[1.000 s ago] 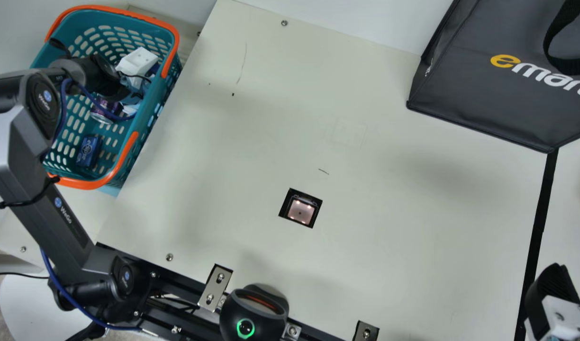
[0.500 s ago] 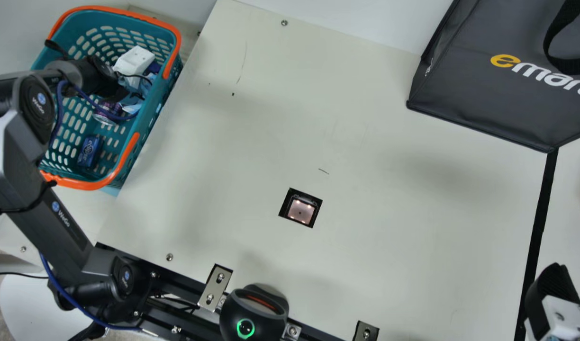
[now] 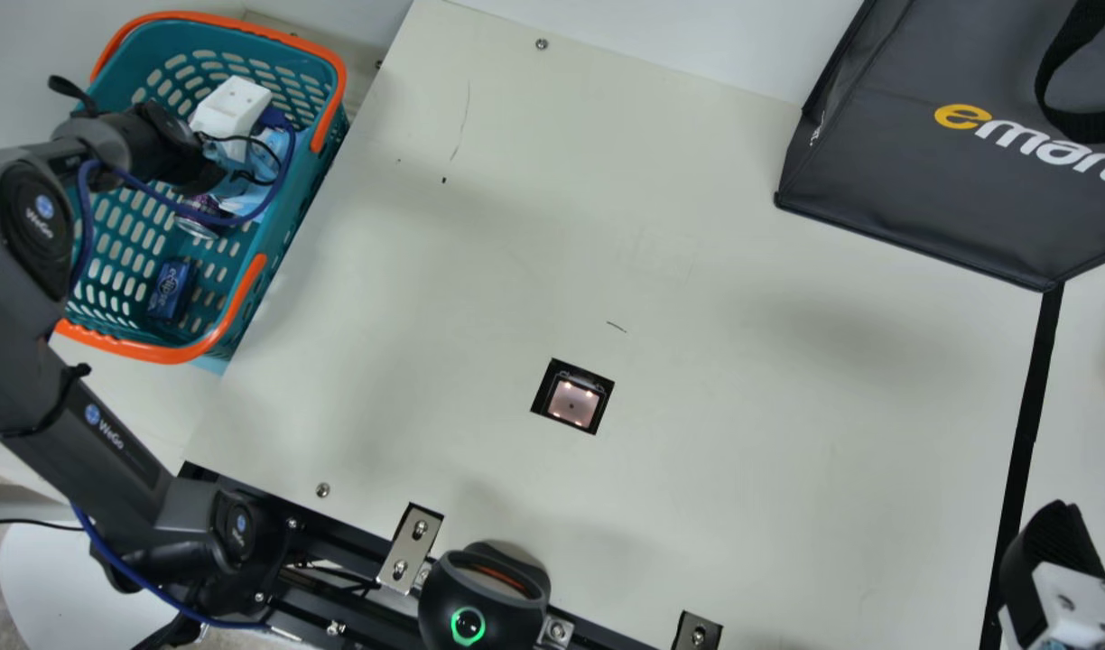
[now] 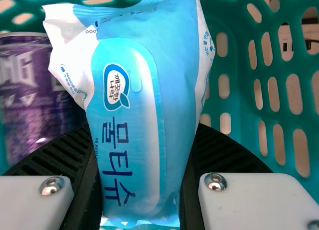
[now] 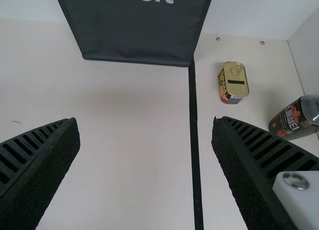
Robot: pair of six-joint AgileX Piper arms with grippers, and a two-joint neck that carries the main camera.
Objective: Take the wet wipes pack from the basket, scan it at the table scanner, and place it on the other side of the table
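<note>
Over the teal basket at the left is my left gripper, its white part showing and light blue packaging of the wet wipes pack beside it. In the left wrist view the blue-and-white wet wipes pack stands lengthwise between the ribbed fingers of my left gripper, which press on both its sides. The table scanner is a lit square window in the table. My right gripper is at the lower right; in its wrist view my right gripper stands open above the table with nothing between its fingers.
A purple can and a small blue box are in the basket. A dark bag stands at the back right. Beyond the black strip stand a small tin and a dark bottle.
My left arm has drawn back toward the main view's left, its gripper shifting left and slightly up in that view. More light blue packaging shows beside it. My right gripper has kept still.
</note>
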